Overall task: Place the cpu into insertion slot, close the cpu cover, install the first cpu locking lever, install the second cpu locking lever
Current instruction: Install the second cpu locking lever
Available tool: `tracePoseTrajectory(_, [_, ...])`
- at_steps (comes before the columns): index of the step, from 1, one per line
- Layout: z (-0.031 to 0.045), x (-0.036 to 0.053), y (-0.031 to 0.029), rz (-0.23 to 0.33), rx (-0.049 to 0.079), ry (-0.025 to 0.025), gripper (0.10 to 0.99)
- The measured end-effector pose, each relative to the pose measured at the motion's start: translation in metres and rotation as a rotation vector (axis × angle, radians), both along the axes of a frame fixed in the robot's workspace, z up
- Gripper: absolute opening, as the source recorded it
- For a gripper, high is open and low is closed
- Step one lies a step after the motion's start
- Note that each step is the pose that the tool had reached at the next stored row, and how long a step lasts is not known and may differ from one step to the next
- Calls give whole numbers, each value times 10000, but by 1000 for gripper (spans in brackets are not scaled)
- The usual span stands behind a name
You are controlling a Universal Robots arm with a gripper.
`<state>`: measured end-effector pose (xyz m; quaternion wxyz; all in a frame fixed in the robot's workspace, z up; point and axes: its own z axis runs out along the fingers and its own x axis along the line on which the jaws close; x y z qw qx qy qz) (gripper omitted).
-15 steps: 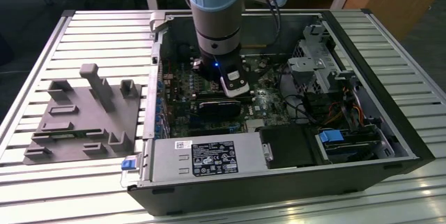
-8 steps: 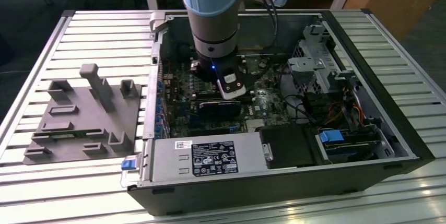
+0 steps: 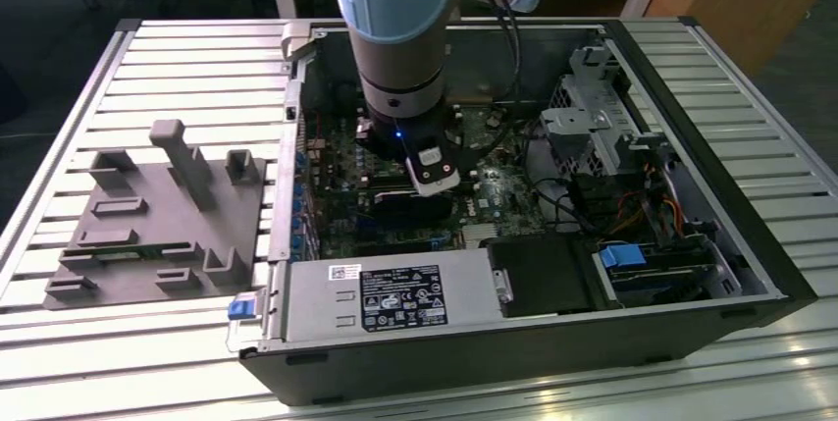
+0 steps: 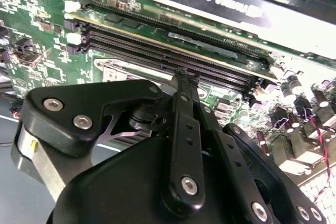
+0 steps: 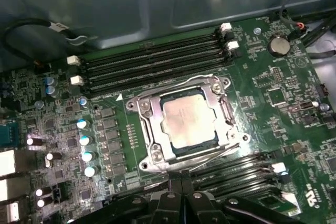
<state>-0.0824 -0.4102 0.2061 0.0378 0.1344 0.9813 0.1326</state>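
In the first wrist view the cpu (image 5: 189, 121) lies flat in the insertion slot (image 5: 218, 85) on the green board, its silver top showing. The cpu cover (image 5: 151, 129), a silver frame, lies down around it. One thin wire lever (image 5: 173, 84) runs along the slot's far edge and another lever (image 5: 223, 152) along the near edge. My gripper (image 5: 181, 178) is shut, its black fingertips pressed together right at the near edge of the slot, by that lever. In the second wrist view the gripper (image 4: 181, 75) tips sit just off a slot corner (image 4: 113, 72). The exterior view has the gripper (image 3: 414, 197) low inside the open computer case.
Long black memory slots (image 5: 152, 64) flank the socket on both sides. Capacitors (image 5: 84, 140) and a coin battery (image 5: 278, 44) stand on the board. A power supply (image 3: 380, 298), drive cage (image 3: 590, 127) and cables crowd the case. A grey fixture (image 3: 157, 215) lies at the exterior view's left.
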Motion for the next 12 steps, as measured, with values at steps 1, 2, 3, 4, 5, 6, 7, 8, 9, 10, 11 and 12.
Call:
tracePoseTrajectory(1, [-8,-13,0,1,31,-1,102])
tracePoseTrajectory(2, [-15,-27,0,2,61,-1,102])
tracePoseTrajectory(3, [-22,-44,0,2,90,-1,102])
tracePoseTrajectory(4, [-28,-57,0,4,114,0,102])
tracePoseTrajectory(5, [-34,-67,0,4,134,-1,102])
tracePoseTrajectory(6, [-39,-75,0,4,152,-1,102])
tracePoseTrajectory(7, [-44,-83,0,5,170,-2,102])
tracePoseTrajectory(8, [-48,-91,0,5,186,-1,102])
tracePoseTrajectory(9, [-52,-100,0,5,202,-2,102])
tracePoseTrajectory(10, [-57,-108,0,6,217,-2,102])
tracePoseTrajectory(11, [-61,-114,1,6,231,-2,102])
tracePoseTrajectory(12, [-65,-118,1,6,241,-2,102])
